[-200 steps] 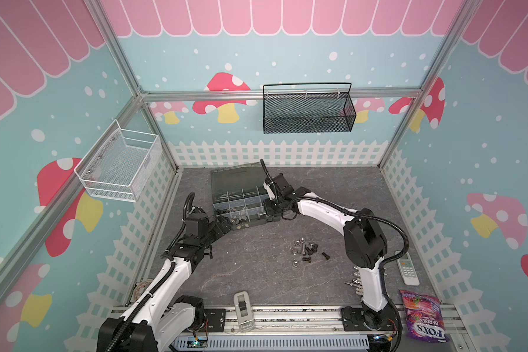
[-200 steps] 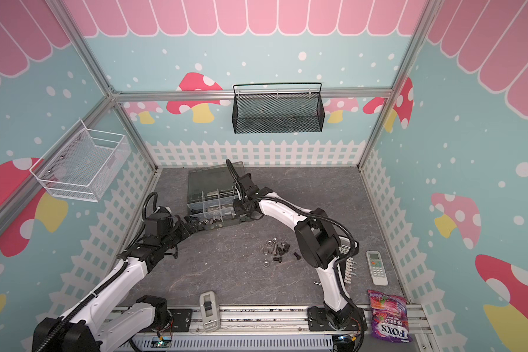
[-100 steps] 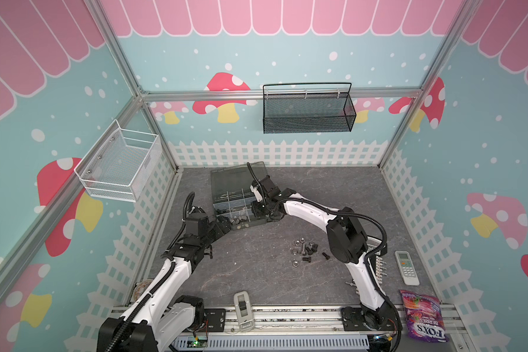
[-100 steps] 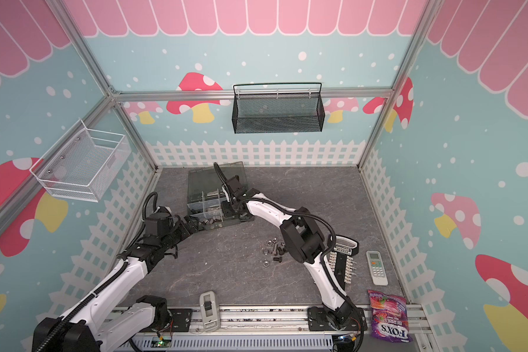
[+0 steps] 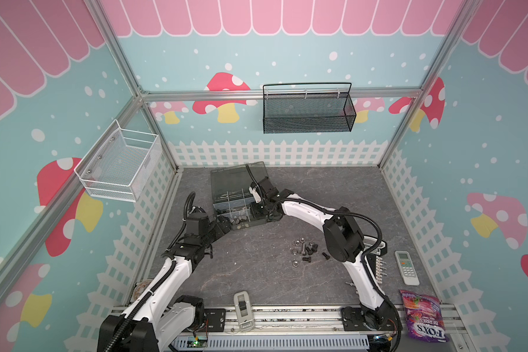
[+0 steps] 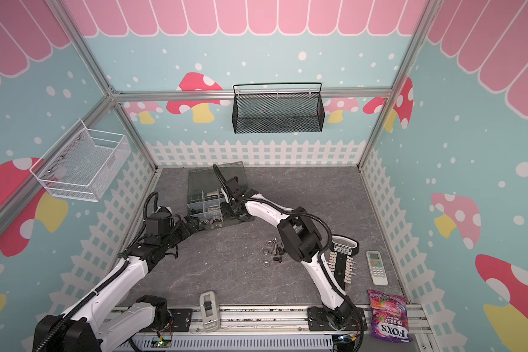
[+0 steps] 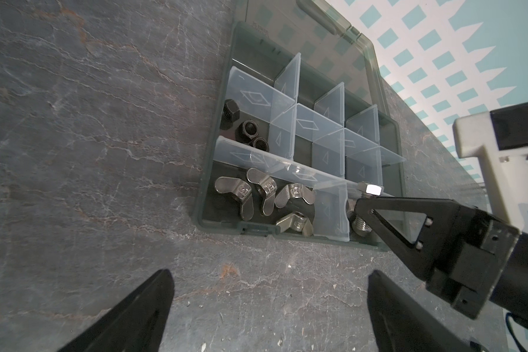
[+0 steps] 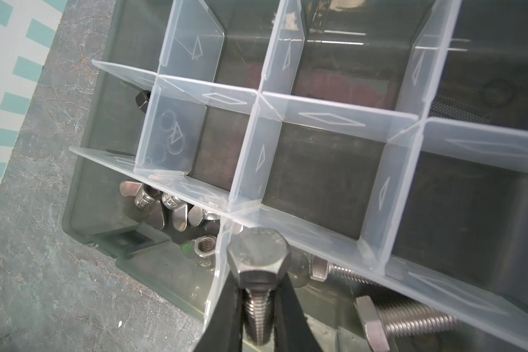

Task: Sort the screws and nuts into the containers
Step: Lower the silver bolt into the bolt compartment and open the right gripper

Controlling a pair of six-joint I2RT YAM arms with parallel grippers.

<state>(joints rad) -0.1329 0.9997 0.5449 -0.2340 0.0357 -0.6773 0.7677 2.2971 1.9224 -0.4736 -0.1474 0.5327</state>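
My right gripper is shut on a silver screw, gripping its threaded shaft just under the hex head. It hangs over a front compartment of the organizer box where two more silver screws lie. The neighbouring compartment holds silver wing nuts, and black nuts sit in the one behind. My left gripper is open and empty above the bare table, just short of the box's front left corner. Loose screws and nuts lie in a small pile mid-table.
The box's smoky lid stands open at the back. By the right arm's base lie a white terminal strip, a remote control and a candy bag. A black mesh basket and a white wire basket hang on the walls.
The right arm has swung left along the box with the silver screw still held. The left arm has not moved.
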